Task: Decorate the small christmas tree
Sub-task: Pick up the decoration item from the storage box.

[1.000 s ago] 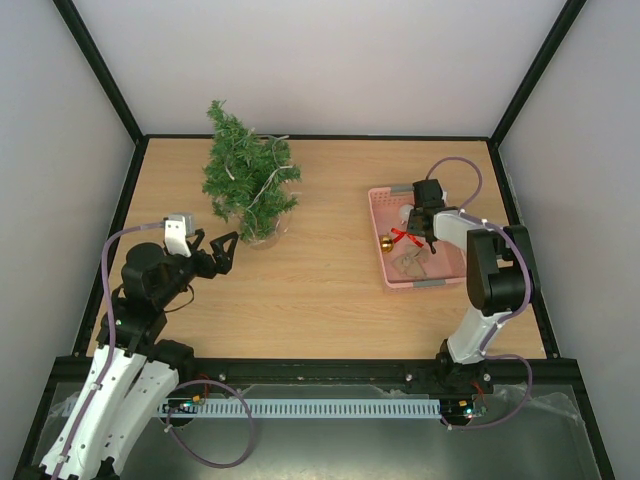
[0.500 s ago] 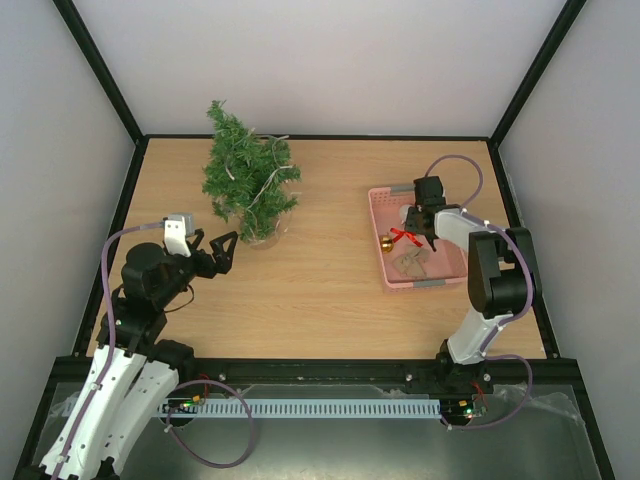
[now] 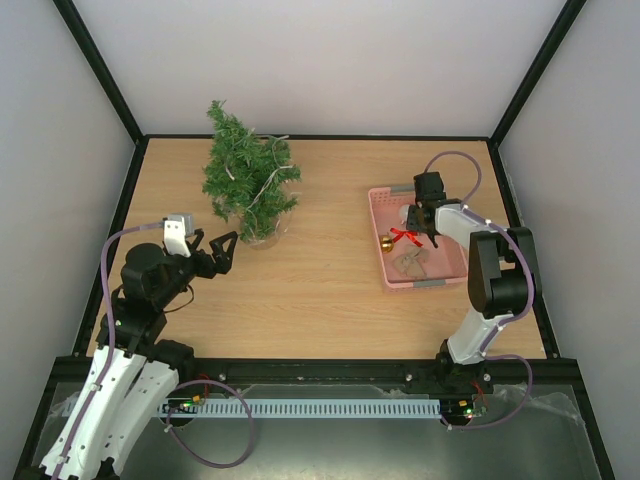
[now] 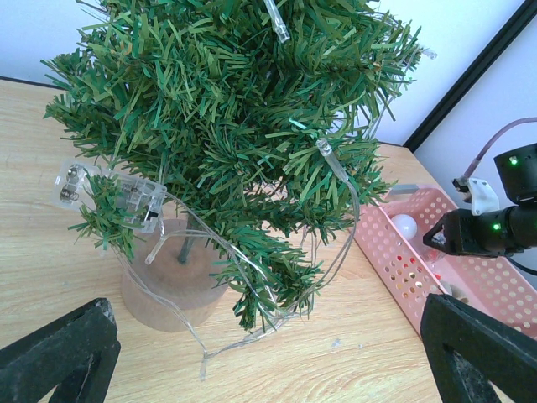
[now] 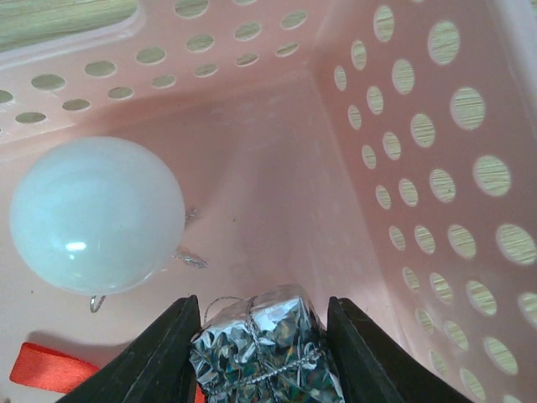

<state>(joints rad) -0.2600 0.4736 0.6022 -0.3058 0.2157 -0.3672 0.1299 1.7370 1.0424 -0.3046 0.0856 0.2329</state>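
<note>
The small christmas tree point(image 3: 245, 185) stands at the back left on a pale round base, with a clear light string and its battery box point(image 4: 109, 193) draped over it; it fills the left wrist view point(image 4: 235, 126). My left gripper point(image 3: 222, 252) hovers open just in front of the tree, nothing between its fingers point(image 4: 268, 336). My right gripper point(image 3: 426, 222) is down inside the pink basket point(image 3: 445, 272). Its open jaws point(image 5: 262, 336) closely flank a silver foil gift-box ornament point(image 5: 260, 353), with a thin gap still showing on the right side.
A white ball ornament point(image 5: 96, 214) lies left of the silver box in the basket. A red ribbon point(image 3: 405, 237), a gold bell point(image 3: 385, 243) and a brownish ornament point(image 3: 410, 263) also lie in it. Black frame posts and pale walls enclose the table.
The right gripper's jaws have narrowed around the silver box and it has shifted slightly toward the basket's far end. The left arm has not moved.
</note>
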